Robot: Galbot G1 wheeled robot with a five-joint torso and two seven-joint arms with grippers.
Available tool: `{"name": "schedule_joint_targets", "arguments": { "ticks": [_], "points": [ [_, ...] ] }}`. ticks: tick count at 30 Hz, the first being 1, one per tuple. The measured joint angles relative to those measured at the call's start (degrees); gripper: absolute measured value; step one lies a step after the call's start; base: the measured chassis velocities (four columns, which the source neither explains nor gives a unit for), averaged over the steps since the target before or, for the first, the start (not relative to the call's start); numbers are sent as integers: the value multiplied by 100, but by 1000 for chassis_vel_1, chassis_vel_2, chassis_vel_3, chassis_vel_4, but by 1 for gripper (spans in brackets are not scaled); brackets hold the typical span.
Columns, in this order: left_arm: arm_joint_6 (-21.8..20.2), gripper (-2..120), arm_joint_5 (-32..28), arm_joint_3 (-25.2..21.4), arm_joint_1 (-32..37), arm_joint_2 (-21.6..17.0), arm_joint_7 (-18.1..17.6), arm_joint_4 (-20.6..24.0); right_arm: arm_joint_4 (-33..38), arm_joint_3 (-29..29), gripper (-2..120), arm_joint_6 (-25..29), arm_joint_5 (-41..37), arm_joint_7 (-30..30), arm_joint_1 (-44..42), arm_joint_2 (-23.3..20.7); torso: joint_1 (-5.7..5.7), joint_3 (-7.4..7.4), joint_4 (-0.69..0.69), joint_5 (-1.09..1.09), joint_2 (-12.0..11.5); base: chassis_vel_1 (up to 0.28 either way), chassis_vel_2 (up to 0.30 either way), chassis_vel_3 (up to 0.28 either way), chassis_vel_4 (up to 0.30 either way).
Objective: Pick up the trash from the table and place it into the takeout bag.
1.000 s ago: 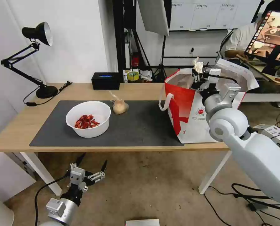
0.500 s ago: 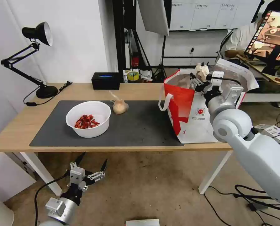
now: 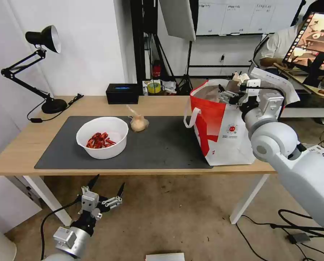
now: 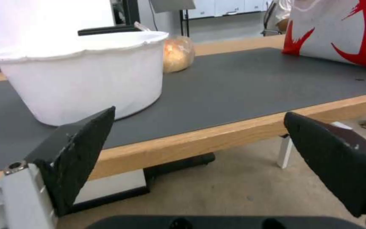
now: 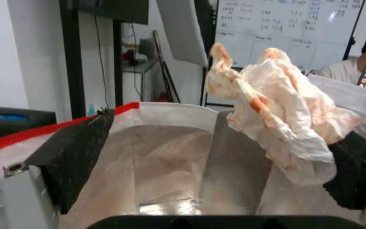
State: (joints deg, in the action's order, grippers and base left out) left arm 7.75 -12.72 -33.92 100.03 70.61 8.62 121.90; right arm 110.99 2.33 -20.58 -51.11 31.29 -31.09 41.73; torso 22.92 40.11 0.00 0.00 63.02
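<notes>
Above the open mouth of the red-and-white takeout bag (image 3: 220, 134) hangs my right gripper (image 3: 232, 92). It is open, and a crumpled, orange-stained white tissue (image 5: 284, 117) clings to one finger (image 5: 356, 171) over the foil lining (image 5: 170, 159). On the dark mat (image 3: 162, 145) of the table (image 3: 20, 145) stand a white bowl (image 3: 102, 137) with red shell scraps and a small knotted bag (image 3: 139, 124) with a beige lump. My left gripper (image 3: 103, 188) is open and empty, below the table's front edge, facing the bowl (image 4: 77, 86).
A black rectangular box (image 3: 122, 93) sits at the table's back edge and a black desk lamp (image 3: 42, 40) at its far left corner. Cables (image 3: 278, 224) lie on the floor at the right. A person sits at a desk behind the bag.
My right gripper has moved right over the bag's mouth with the tissue, and its jaws have spread apart. The left arm, bowl and knotted bag have not moved.
</notes>
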Motion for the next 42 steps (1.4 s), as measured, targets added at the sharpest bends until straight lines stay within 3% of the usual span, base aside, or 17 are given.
{"name": "schedule_joint_targets", "arguments": {
  "ticks": [13,25,33,36,42],
  "points": [
    [0,100,-1,48,-56,32,-4,-14,-142,-88,100,-386,1150,-705,128,-334,0,0,0,0,0,0,0,0,0],
    [-3,100,-25,82,-168,-8,-4,-68,-218,-252,100,-405,1101,-722,283,-315,0,0,-1,-1,0,0,0,0,0],
    [-4,100,-94,73,-204,-50,-4,-71,-122,-260,100,693,-223,-268,267,-27,0,0,0,-1,0,0,0,0,0],
    [-4,100,-153,30,-225,-79,-7,-71,103,-258,100,1400,-739,-472,129,75,0,0,1,-2,0,0,0,0,0],
    [-4,100,-206,-30,-251,-95,-11,-91,760,-183,100,1823,-840,-948,-547,30,0,0,1,-2,0,0,0,0,0]
  ]
}}
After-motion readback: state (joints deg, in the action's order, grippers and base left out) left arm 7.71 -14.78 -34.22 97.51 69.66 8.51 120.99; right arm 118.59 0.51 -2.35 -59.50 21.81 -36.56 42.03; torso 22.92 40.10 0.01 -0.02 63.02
